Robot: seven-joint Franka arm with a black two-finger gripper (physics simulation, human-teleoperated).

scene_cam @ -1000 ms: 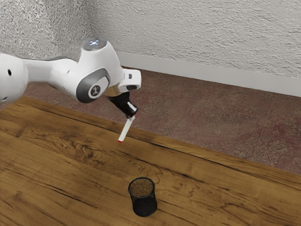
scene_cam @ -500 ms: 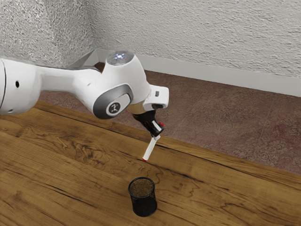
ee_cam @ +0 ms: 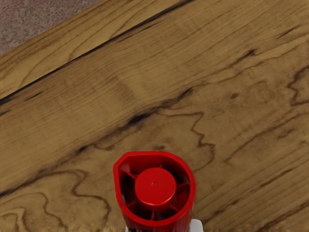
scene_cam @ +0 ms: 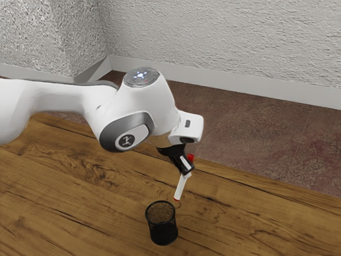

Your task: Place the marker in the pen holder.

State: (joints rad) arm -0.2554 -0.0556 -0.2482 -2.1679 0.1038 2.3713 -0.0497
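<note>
The black two-finger gripper (scene_cam: pixel 186 168) has its jaws pinching the slim white marker (scene_cam: pixel 181 186), tilted above the brown wooden table (scene_cam: pixel 256 218). Its red lower tip points down near the black cylindrical pen holder (scene_cam: pixel 163 234), outside it, toward the exterior view's right and far side; its height looks hard to judge. The hollow red upper end (ee_cam: pixel 155 186) faces the wrist camera.

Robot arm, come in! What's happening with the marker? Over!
Jaws shut on the marker, tilted. Pen holder upright on the table, marker not inside. Its rim might be in the way if I go low.
</note>
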